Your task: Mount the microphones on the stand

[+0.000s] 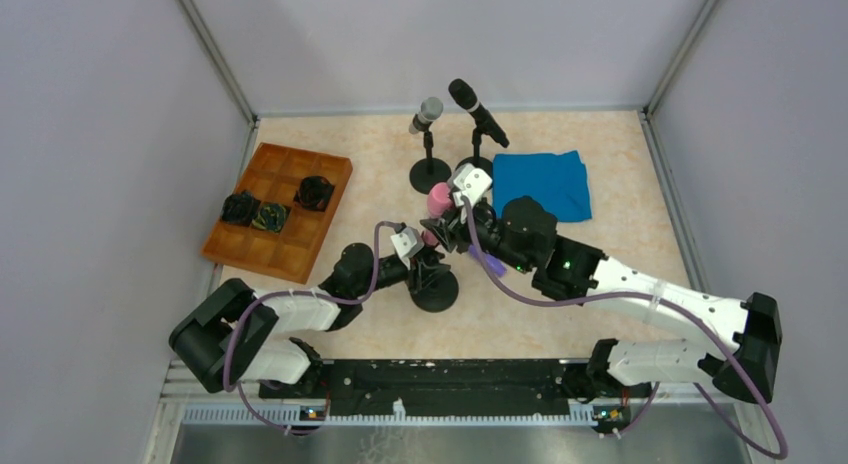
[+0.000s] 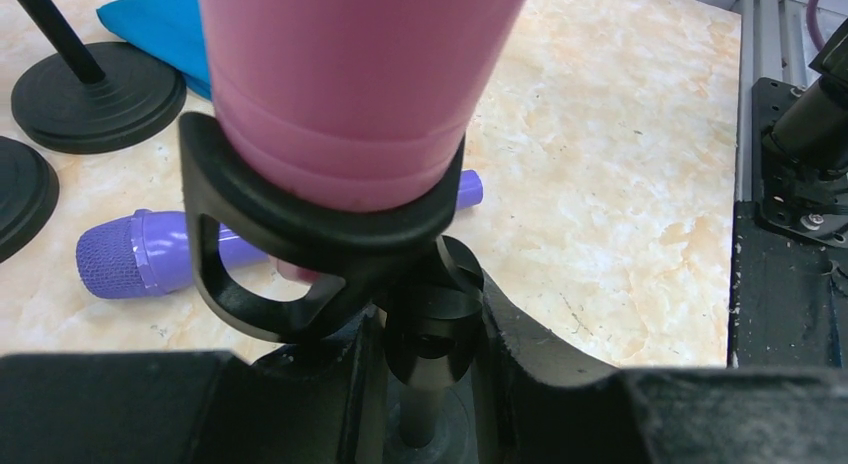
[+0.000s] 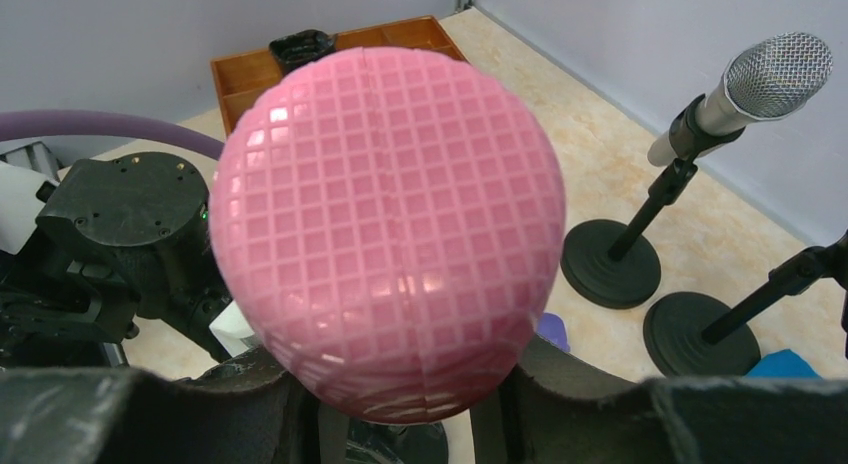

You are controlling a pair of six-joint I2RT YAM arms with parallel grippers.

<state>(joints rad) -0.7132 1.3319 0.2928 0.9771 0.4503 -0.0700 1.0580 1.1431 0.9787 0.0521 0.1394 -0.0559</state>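
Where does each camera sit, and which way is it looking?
Top: high behind the arms, looking down on the table; both arms show.
Left wrist: on the left arm, facing the stand the left gripper clamps; dark fingers below.
Right wrist: on the right arm, facing the pink microphone the right gripper holds; fingers below.
Shared: both wrist views see the pink microphone.

Left arm (image 1: 290, 314) and right arm (image 1: 640, 289) meet at the near stand (image 1: 435, 290), pink microphone (image 1: 438, 198) up top; purple microphone (image 1: 488, 266) lies beside it; silver-grey microphone (image 1: 427, 114) and black microphone (image 1: 478, 111) sit mounted behind.
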